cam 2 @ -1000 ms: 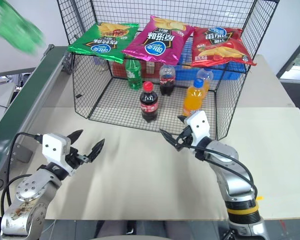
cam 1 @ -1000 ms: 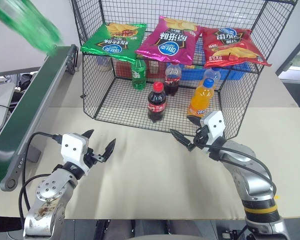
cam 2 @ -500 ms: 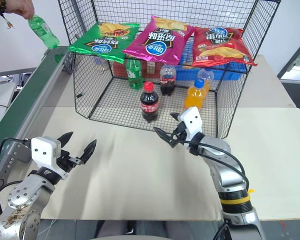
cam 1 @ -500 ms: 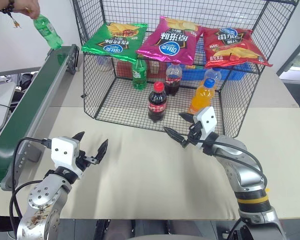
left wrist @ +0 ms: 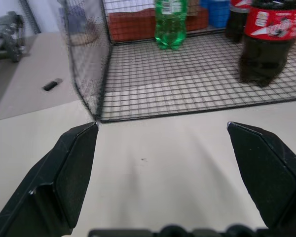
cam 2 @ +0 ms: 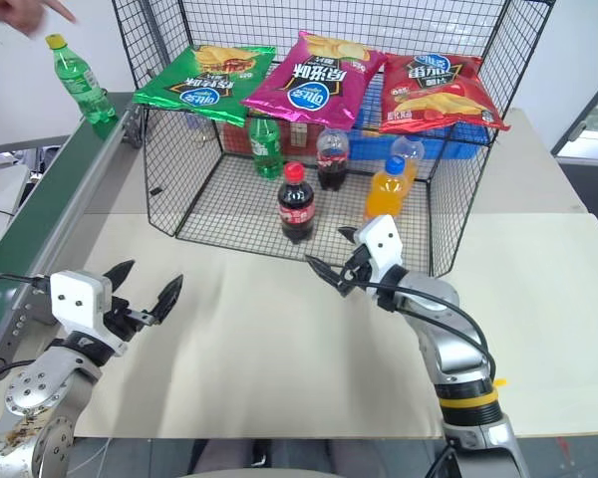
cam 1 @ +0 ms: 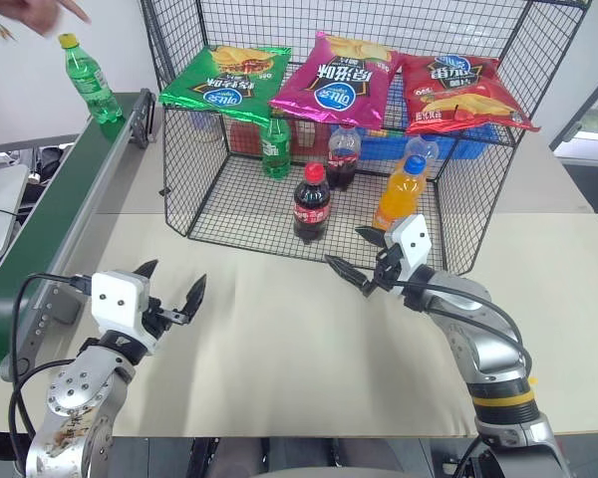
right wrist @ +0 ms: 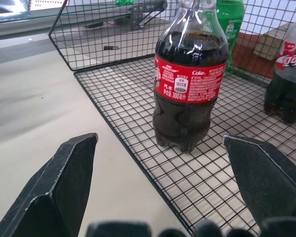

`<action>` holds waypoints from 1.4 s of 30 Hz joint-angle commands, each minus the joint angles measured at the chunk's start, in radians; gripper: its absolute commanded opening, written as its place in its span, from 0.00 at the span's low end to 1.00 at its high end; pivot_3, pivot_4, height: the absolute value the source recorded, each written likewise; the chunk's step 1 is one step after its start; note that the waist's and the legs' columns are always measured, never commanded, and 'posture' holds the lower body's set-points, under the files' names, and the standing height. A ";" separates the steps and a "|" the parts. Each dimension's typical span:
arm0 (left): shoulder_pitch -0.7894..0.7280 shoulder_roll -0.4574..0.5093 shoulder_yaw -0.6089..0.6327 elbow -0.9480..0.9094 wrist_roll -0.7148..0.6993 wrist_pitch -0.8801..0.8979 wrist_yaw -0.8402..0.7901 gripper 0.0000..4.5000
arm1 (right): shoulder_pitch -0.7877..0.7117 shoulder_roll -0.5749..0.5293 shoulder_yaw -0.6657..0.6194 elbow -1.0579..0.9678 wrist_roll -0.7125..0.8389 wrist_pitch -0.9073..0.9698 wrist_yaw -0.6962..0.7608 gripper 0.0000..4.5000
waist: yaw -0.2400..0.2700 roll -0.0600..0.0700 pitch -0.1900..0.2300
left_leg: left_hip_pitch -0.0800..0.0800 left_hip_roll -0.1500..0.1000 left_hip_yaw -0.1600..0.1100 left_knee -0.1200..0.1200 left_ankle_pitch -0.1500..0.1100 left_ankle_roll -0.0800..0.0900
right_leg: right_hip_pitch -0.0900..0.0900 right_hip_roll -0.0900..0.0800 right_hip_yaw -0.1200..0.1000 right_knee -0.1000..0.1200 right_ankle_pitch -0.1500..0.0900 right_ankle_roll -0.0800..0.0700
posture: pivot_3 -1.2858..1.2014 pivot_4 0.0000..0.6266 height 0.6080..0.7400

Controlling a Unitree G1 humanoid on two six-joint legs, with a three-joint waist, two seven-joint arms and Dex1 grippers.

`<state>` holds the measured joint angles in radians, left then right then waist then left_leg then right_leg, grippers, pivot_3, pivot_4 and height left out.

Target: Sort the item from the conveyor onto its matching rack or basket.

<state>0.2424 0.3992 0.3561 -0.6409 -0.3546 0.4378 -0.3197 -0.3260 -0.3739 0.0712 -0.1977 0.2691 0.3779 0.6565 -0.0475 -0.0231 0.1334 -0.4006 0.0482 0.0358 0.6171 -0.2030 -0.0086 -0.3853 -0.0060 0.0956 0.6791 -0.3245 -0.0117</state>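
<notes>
The item, a clear-green bottle (cam 1: 92,85) with a yellow cap, stands upright at the far end of the dark green conveyor (cam 1: 42,217). A person's hand (cam 1: 32,10) hovers just above it, apart from the cap. The black wire rack (cam 1: 184,189) stands on the table to the right of the belt. My left gripper (cam 1: 171,277) is open and empty, low over the table near the belt's close end, far from the item. In front of the rack's open side my right gripper (cam 1: 347,247) is also open and empty, pointing at a cola bottle (right wrist: 189,81).
Three chip bags (cam 1: 344,80) lie on the rack's upper shelf. On its mesh floor stand cola bottles, a green-capped green bottle (cam 1: 276,145) and an orange drink (cam 1: 401,192), with a blue basket (cam 1: 458,147) behind. The beige table (cam 1: 279,349) lies between my arms.
The person's hand brought the tilted bottle down, stood it on the conveyor's far end and let go. My left gripper shifted a little toward the belt.
</notes>
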 commanded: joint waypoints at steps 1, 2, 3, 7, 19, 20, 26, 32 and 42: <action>-0.025 -0.002 0.161 -0.060 -0.056 0.014 0.068 0.99 | -0.128 -0.004 -0.005 -0.054 0.097 0.076 0.066 1.00 | -0.005 0.000 0.000 | 0.000 0.000 0.000 0.000 0.000 0.000 | 0.000 0.000 0.000 0.000 0.000 0.000 | 0.52 0.24 1.00; -0.028 0.001 0.202 -0.060 -0.068 0.018 0.082 0.99 | -0.170 -0.002 0.001 -0.056 0.122 0.103 0.087 1.00 | -0.007 0.000 0.000 | 0.000 0.001 0.001 0.000 0.000 0.000 | -0.001 0.000 0.000 0.000 0.000 0.000 | 0.52 0.24 1.00; -0.032 0.002 0.241 -0.059 -0.085 0.027 0.095 0.99 | -0.208 0.001 0.007 -0.056 0.147 0.130 0.106 1.00 | -0.007 0.000 0.000 | 0.000 0.001 0.000 0.000 0.000 0.000 | 0.000 0.001 0.000 0.001 0.000 0.000 | 0.52 0.24 1.00; -0.039 0.014 0.376 -0.034 -0.141 0.038 0.125 0.99 | -0.345 0.019 0.015 -0.037 0.240 0.216 0.167 1.00 | 0.000 0.000 0.000 | 0.000 0.001 -0.001 0.000 0.000 0.000 | 0.000 0.000 -0.001 0.001 0.000 0.000 | 0.52 0.24 1.00; -0.137 0.184 0.585 0.228 -0.199 0.013 0.087 0.99 | -0.645 0.106 0.020 0.053 0.371 0.264 0.288 1.00 | 0.003 -0.001 0.000 | 0.000 0.001 -0.002 0.000 0.000 0.000 | -0.001 -0.002 -0.003 0.001 0.000 0.000 | 0.52 0.24 1.00; -0.140 0.194 0.582 0.248 -0.199 0.007 0.076 0.99 | -0.661 0.119 0.011 0.060 0.378 0.261 0.282 1.00 | 0.002 -0.001 0.000 | 0.000 0.001 -0.002 0.000 0.000 0.000 | -0.001 -0.003 -0.003 0.001 0.000 -0.001 | 0.52 0.24 1.00; -0.183 0.236 0.576 0.360 -0.202 -0.017 0.043 0.99 | -0.742 0.176 -0.035 0.076 0.405 0.245 0.241 1.00 | 0.001 -0.001 0.000 | 0.000 0.003 -0.002 0.000 0.000 0.000 | -0.002 -0.005 -0.005 0.002 0.001 -0.001 | 0.52 0.24 1.00; -0.210 0.249 0.570 0.425 -0.222 0.004 0.013 0.99 | -0.740 0.172 -0.030 0.075 0.400 0.248 0.246 1.00 | 0.001 -0.002 -0.001 | -0.001 0.002 -0.002 0.000 0.000 0.000 | -0.002 -0.008 -0.007 0.002 0.001 -0.001 | 0.52 0.24 1.00; -0.227 0.254 0.525 0.477 -0.199 -0.003 -0.018 0.99 | -0.714 0.155 -0.024 0.060 0.402 0.263 0.248 1.00 | 0.001 -0.002 -0.001 | 0.000 0.002 -0.003 -0.001 0.000 0.000 | -0.003 -0.018 -0.022 0.003 0.001 -0.002 | 0.52 0.24 1.00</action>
<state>0.0270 0.6236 0.8743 -0.1609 -0.5534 0.4563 -0.3330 -1.0363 -0.2098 0.0631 -0.1083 0.6510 0.6460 0.9045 -0.0466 -0.0255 0.1328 -0.4004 0.0501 0.0328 0.6161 -0.2032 -0.0085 -0.3881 -0.0239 0.0703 0.6815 -0.3234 -0.0137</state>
